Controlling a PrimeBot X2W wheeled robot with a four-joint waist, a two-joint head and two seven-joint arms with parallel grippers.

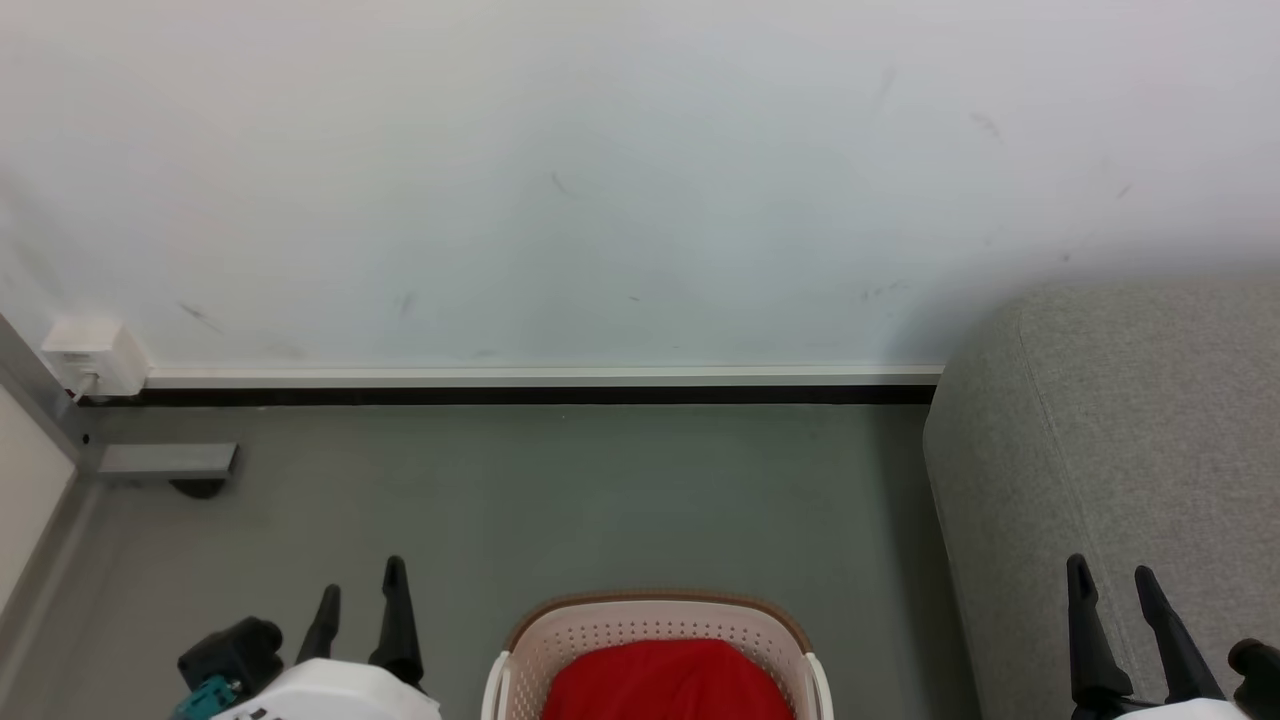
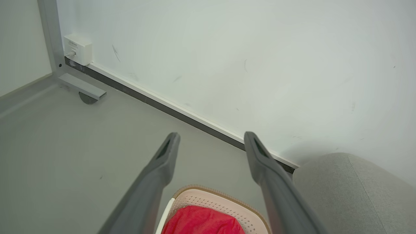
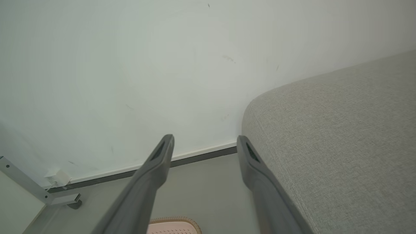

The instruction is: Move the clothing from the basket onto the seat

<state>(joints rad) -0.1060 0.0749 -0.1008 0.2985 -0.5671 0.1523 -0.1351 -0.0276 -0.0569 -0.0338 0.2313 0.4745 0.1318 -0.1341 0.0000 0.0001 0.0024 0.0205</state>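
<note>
Both of my robot's jaws are open and empty, with a basket [image 1: 650,625] of red clothing [image 1: 665,680] on the floor [image 1: 560,490] between them.
Through the head camera, the left jaws and the right jaws each stand spread wide, gripping nothing. The clothing is heaped inside the cream basket; I cannot tell whether it is one garment or several. A grey sofa [image 1: 1130,420] stands just right of the basket, by the white wall [image 1: 600,180].

L gripper [image 2: 212,138] hung over grey floor [image 2: 65,146], fingers [image 2: 156,175] spread wide, nothing btwn them. Below: basket [image 2: 224,204] w/ red clothing [image 2: 201,222] inside. Grey seat [image 2: 351,191] near basket, against white wall [image 2: 260,48].
</note>
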